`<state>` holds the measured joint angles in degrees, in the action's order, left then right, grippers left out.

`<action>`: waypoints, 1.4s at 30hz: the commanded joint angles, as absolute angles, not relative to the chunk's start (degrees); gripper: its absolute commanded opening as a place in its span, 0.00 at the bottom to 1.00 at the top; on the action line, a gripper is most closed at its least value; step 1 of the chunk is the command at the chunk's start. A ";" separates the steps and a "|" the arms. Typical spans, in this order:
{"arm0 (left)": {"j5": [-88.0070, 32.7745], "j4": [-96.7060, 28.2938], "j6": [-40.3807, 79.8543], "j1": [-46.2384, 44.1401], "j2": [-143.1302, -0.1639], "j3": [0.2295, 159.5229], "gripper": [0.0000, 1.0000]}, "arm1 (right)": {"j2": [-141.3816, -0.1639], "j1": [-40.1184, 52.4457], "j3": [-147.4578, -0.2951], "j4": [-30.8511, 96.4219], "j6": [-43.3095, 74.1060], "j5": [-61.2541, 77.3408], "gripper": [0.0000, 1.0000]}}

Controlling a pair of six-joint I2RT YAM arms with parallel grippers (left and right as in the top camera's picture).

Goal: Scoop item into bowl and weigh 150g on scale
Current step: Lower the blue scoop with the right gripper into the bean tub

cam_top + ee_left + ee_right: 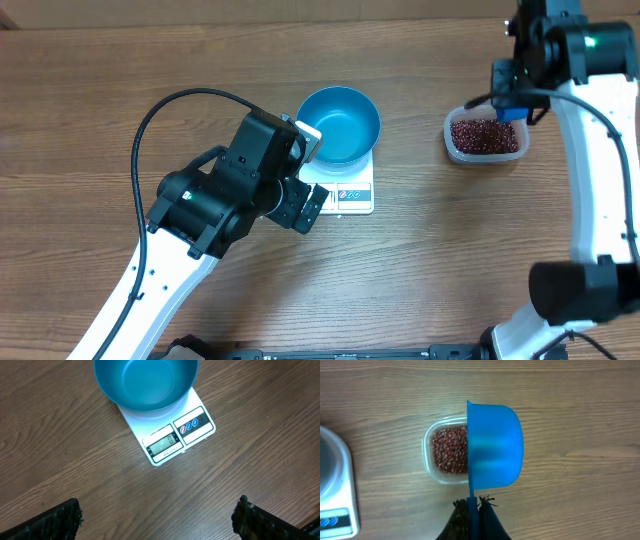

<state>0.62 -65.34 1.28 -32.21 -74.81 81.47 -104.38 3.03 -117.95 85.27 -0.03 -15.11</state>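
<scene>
First scoop pending: the right end effector (472, 506), clamped on the scoop (495, 445), hangs above the beans (449, 451) near the worktop's (90, 70) right edge. Next it must dip, then tip into the bowl (340, 122) on the scale (352, 194). The left end effector (157, 520) stands open.

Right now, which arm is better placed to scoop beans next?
Right. The right gripper holds the blue scoop over the beans in the tub; the left gripper hangs open, empty, near the scale.
</scene>
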 commanded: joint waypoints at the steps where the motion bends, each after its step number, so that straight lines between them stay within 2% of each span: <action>1: -0.03 -65.39 0.38 -31.88 -74.96 82.24 1.00 | -107.72 2.83 -119.66 85.69 -0.05 -18.70 0.03; 14: -0.03 -65.39 0.38 -31.88 -74.96 82.24 1.00 | -115.70 2.94 -119.48 87.57 3.49 -22.50 0.04; 34: -0.03 -65.39 0.38 -31.88 -74.96 82.24 1.00 | -120.36 6.87 -119.04 87.55 4.43 -24.47 0.04; 42: -0.03 -65.36 0.38 -31.88 -74.96 82.24 1.00 | -120.36 5.69 -119.07 89.17 8.19 -30.65 0.04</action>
<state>0.62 -65.36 1.28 -32.21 -74.81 81.47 -120.51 6.96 -118.13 88.75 5.28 -25.89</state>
